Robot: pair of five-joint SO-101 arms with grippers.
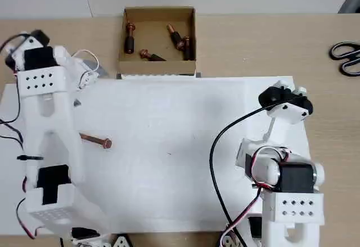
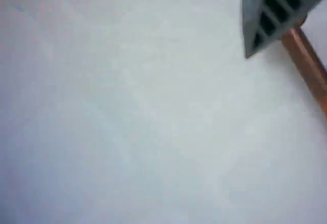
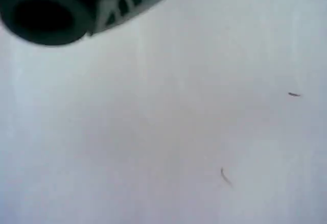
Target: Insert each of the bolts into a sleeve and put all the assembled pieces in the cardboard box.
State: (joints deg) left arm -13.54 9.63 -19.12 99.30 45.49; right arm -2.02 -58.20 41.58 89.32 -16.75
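A light wooden table (image 1: 253,39) carries everything. A large white sheet (image 1: 169,174) lies flat across most of it, leaving bare wood along the far edge and the right side. An open cardboard box (image 1: 120,39) sits on the wood at the far side, its near wall touching the sheet's far edge. A pair of black-handled scissors (image 1: 346,57) lies on the wood at the right edge. One copper-coloured bolt (image 1: 94,140) lies on its side on the sheet's left part.

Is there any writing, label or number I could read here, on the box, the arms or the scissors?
No text can be read. The cardboard box, the left arm, the right arm, the scissors and the white sheet show no words, numbers or signs.
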